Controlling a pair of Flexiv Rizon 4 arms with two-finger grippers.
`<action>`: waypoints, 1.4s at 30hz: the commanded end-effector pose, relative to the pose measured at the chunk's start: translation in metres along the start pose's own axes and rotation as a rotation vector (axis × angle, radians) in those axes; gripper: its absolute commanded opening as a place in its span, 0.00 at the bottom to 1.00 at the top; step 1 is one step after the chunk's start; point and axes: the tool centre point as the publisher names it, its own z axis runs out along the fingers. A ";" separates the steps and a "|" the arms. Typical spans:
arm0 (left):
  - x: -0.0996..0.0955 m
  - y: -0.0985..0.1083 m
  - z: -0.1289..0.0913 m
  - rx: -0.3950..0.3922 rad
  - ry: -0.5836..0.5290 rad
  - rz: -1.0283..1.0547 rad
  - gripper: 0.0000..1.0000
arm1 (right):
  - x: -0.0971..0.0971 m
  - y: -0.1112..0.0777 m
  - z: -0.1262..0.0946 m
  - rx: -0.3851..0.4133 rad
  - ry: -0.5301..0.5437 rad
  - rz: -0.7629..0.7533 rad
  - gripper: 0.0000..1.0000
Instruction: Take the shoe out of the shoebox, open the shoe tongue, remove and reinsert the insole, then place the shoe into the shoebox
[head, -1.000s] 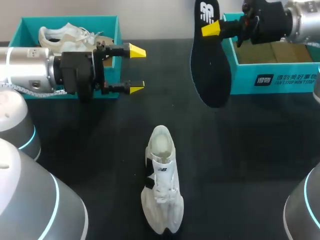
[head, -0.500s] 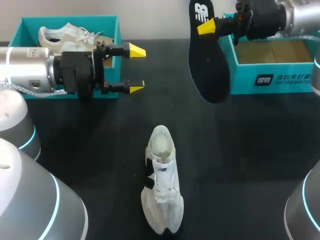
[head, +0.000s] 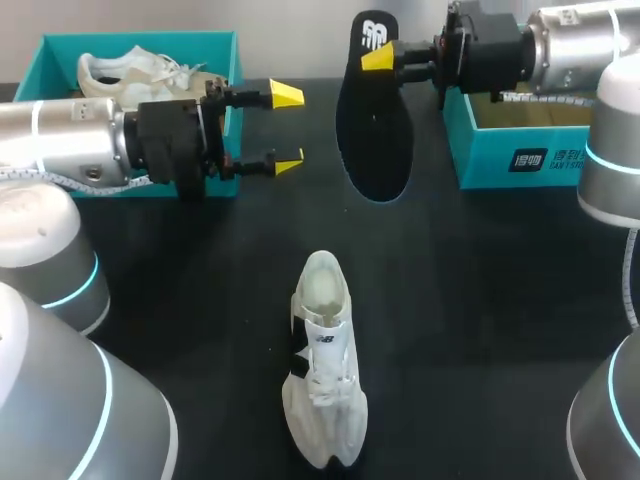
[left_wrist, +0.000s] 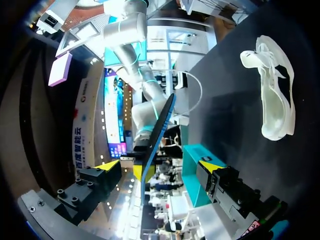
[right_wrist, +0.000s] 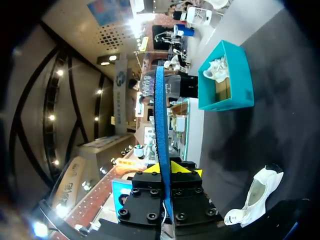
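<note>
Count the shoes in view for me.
2. One shoe lies on the table near the middle; the other shoe sits in the left box. The right box is partly hidden by my right arm.

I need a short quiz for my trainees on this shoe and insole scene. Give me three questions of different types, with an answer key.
1. True or false: the left gripper is open and empty.
2. Fill in: the right gripper is shut on the ____.
3. The shoe nearest the robot: A lies on the table; B hangs from the right gripper; C is held by the left gripper.

Key: 1 true; 2 insole; 3 A.
</note>
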 end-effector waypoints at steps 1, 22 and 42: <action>0.000 0.010 0.008 0.004 -0.008 0.004 1.00 | 0.000 -0.001 0.000 -0.004 -0.002 0.001 0.00; 0.000 0.012 0.041 -0.003 -0.049 0.055 1.00 | -0.019 0.013 0.027 0.004 0.029 0.200 0.00; -0.012 0.017 0.059 -0.015 -0.034 0.088 0.45 | -0.019 0.013 0.027 0.004 0.029 0.200 0.00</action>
